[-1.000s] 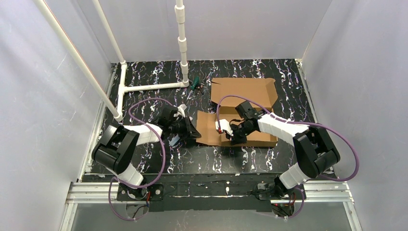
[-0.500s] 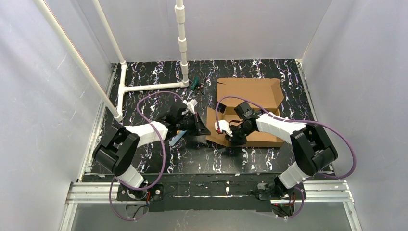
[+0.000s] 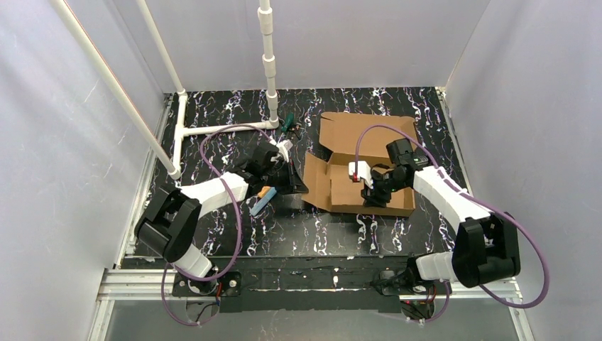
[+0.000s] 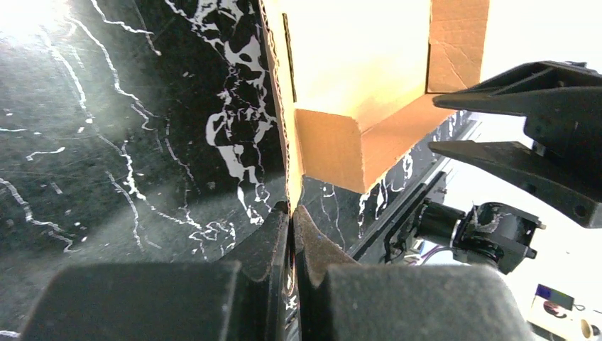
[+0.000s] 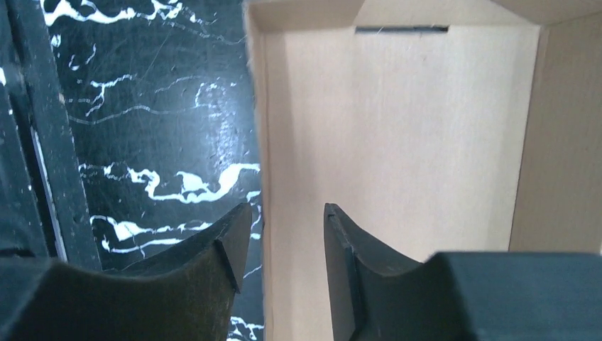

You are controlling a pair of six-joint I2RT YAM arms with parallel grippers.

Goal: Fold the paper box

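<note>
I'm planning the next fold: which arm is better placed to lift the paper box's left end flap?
Left. The left gripper is shut on the edge of that flap, at the left end of the paper box. The right gripper is open, straddling one wall farther right and gripping nothing.

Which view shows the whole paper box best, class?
Top external: the paper box shows almost whole, walls and flaps visible. Left wrist shows only a corner, its flap edge pinched by the left gripper. Right wrist shows only parts of three walls and inner panel past the open right gripper.
</note>
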